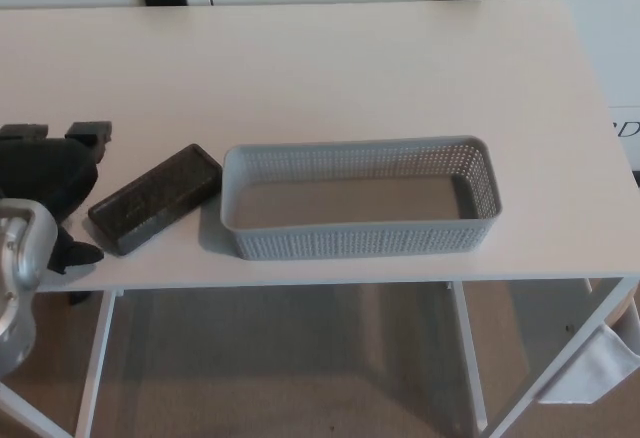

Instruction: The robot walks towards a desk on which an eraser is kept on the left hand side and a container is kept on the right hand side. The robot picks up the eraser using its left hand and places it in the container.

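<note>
Eraser [155, 199] lies on the worktop [320, 68] between basket [360, 248] and left robot hand [45, 183], fingers spread, empty.

The left robot hand [45, 183] hovers low at the picture's left edge, fingers spread, grasping nothing.

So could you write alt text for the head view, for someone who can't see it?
A robot's black left hand, fingers apart, sits beside a dark eraser on a white desk. Right of the eraser stands an empty grey perforated container.
</note>
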Available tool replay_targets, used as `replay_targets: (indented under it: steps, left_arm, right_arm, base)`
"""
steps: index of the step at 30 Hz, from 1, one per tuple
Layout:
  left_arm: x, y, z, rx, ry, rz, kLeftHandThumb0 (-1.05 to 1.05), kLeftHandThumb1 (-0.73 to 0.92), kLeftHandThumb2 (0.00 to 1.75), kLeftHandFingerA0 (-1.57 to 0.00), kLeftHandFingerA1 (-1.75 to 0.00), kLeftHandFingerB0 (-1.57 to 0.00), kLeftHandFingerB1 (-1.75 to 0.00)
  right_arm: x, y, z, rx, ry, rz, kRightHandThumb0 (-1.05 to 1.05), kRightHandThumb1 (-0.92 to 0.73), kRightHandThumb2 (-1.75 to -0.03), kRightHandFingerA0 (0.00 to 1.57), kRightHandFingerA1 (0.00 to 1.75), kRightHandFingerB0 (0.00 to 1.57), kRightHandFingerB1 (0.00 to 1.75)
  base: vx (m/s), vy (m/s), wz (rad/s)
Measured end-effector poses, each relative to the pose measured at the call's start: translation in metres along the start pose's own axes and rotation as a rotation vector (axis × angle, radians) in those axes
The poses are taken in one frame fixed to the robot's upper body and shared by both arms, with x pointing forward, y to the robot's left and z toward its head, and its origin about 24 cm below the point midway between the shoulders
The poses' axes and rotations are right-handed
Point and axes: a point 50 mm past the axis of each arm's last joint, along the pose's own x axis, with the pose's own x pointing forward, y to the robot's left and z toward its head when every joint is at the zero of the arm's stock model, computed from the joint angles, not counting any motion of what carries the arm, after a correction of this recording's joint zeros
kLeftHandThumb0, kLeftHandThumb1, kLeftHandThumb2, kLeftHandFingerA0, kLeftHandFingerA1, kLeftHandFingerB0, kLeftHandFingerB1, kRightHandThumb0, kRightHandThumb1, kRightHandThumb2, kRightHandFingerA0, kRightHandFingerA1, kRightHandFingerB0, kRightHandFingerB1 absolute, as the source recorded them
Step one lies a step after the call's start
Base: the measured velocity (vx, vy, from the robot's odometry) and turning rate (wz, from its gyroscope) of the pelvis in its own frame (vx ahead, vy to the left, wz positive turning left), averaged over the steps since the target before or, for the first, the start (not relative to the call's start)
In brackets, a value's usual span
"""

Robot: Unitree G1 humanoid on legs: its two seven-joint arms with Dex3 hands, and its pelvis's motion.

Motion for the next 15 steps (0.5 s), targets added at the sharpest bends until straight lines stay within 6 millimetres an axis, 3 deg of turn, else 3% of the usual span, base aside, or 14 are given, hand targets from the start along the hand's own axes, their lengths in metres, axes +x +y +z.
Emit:
replay_targets:
  steps: [4, 15]
  left_arm:
    - [-0.003, 0.007, 0.001, 0.015, -0.018, -0.02, -0.67, 0.42, 0.74, 0.0, -0.04, 0.0, -0.03]
    - [-0.021, 0.041, 0.018, -0.008, -0.102, -0.003, -0.73, 0.44, 0.79, 0.0, -0.02, 0.0, 0.0]
  right_arm:
    - [0.0, 0.0, 0.0, 0.0, -0.001, 0.001, -0.44, -0.51, -0.55, 0.85, 0.55, 0.74, 0.51]
    - [0.002, 0.002, 0.003, -0.005, -0.005, 0.01, -0.43, -0.52, -0.55, 0.84, 0.55, 0.74, 0.51]
  base:
    - [0.0, 0.0, 0.0]
    - [0.0, 0.0, 0.0]
